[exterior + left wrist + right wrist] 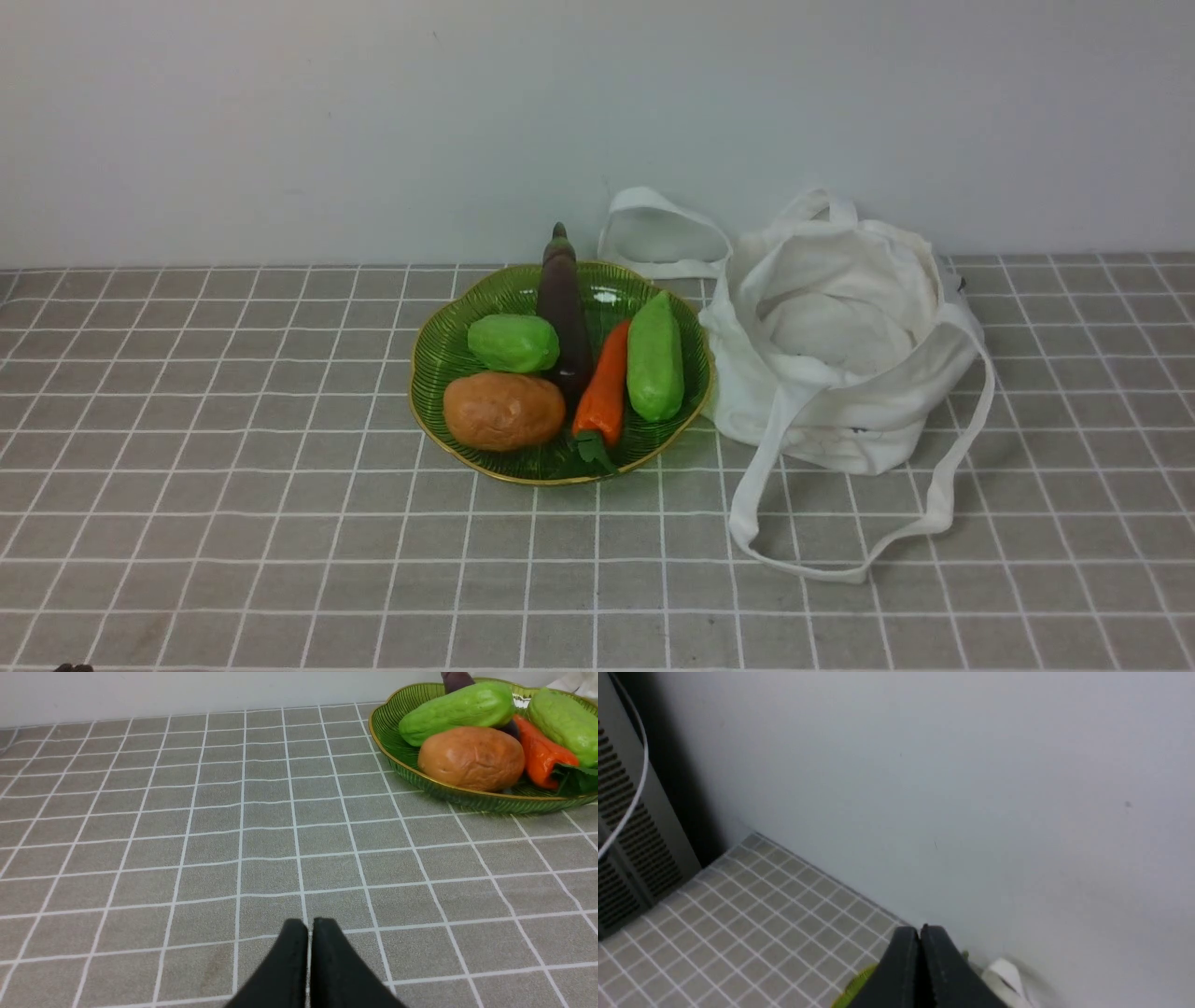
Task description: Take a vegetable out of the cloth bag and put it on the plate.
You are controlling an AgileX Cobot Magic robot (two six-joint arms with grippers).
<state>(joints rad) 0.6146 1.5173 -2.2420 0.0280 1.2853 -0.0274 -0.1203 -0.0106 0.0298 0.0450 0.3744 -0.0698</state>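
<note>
The green plate (439,350) with its gold rim sits mid-table. On it lie two light green vegetables (654,358) (513,342), a brown potato (503,410), an orange carrot (605,387) and a dark eggplant (562,299). The white cloth bag (840,345) slumps open just right of the plate, its inside showing only fabric. Neither arm shows in the front view. My left gripper (310,926) is shut and empty, low over the tablecloth, with the plate (448,794) far off to one side. My right gripper (920,933) is shut and empty, pointing at the wall, with a sliver of the plate (852,987) beside it.
A grey checked tablecloth (233,485) covers the table, backed by a white wall (373,121). The bag's long strap (943,504) loops forward onto the cloth. A slatted grey unit (626,826) with a white cable stands at the table's end in the right wrist view.
</note>
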